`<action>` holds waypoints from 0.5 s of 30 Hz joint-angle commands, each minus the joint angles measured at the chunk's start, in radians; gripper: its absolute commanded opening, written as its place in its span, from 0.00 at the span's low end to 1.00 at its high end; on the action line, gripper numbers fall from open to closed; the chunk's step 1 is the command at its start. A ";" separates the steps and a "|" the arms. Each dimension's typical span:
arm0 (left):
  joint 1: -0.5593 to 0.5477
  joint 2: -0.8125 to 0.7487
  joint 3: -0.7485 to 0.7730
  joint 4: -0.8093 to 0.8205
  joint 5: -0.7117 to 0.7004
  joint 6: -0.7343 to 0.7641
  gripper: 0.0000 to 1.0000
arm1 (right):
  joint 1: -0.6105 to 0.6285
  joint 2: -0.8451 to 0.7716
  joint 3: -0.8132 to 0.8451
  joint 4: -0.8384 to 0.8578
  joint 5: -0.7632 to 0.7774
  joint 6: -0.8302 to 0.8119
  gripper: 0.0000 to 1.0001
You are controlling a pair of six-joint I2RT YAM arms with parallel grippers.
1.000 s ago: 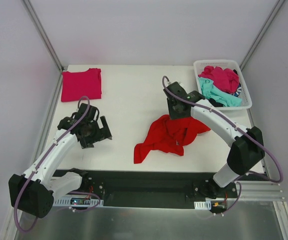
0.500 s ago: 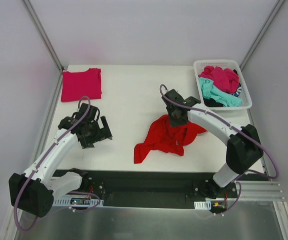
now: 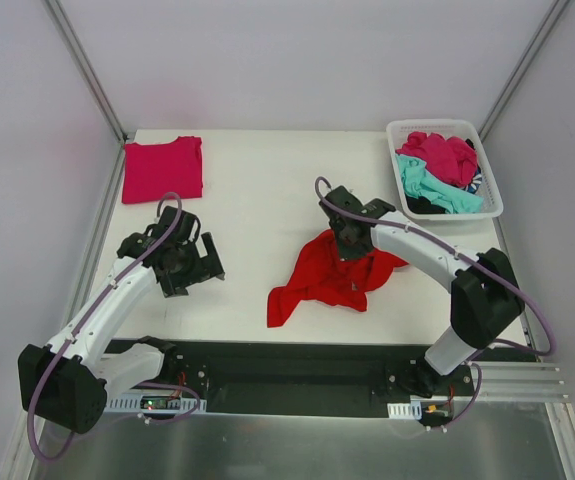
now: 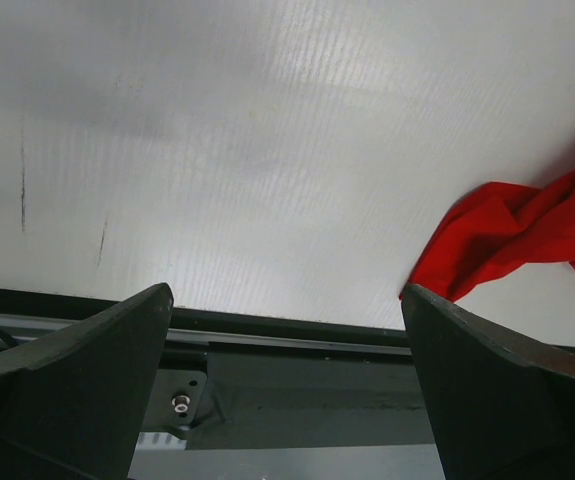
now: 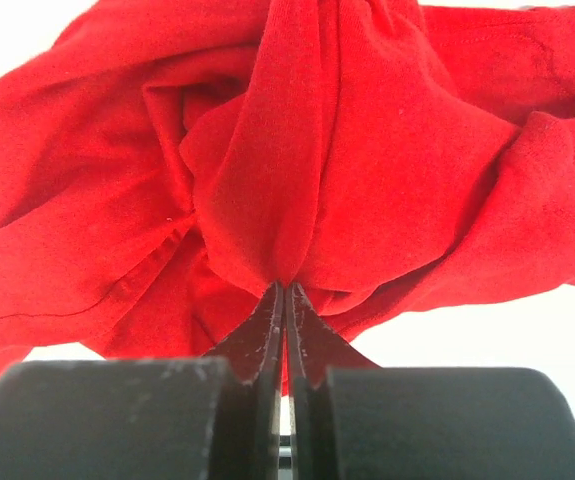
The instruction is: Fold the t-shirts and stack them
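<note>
Pinching a fold of the red t-shirt (image 5: pixel 297 150), the right claw (image 5: pixel 284 300) is closed; left claw (image 4: pixel 285 295) gapes wide.

1. Left arm (image 3: pixel 107 305), right arm (image 3: pixel 429 245): white tubular links between blocky black joint housings; black shoulder blocks at bottom of the top view.
2. Purple cable (image 3: pixel 30 420) runs the length of each arm, looping free near wrist and base.
3. Left jaws: dark grey, broad matte wedges.
4. Right jaws: black, thin tapered blades, pale scuff specks, on chunky grey blocks.
</note>
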 commanded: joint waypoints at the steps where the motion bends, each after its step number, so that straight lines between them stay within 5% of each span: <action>1: -0.013 0.007 0.015 -0.001 -0.021 -0.014 0.99 | 0.023 -0.030 0.111 -0.069 0.047 -0.002 0.01; 15: -0.083 0.016 -0.008 0.024 -0.027 -0.063 0.99 | 0.052 -0.070 0.823 -0.449 0.237 -0.097 0.01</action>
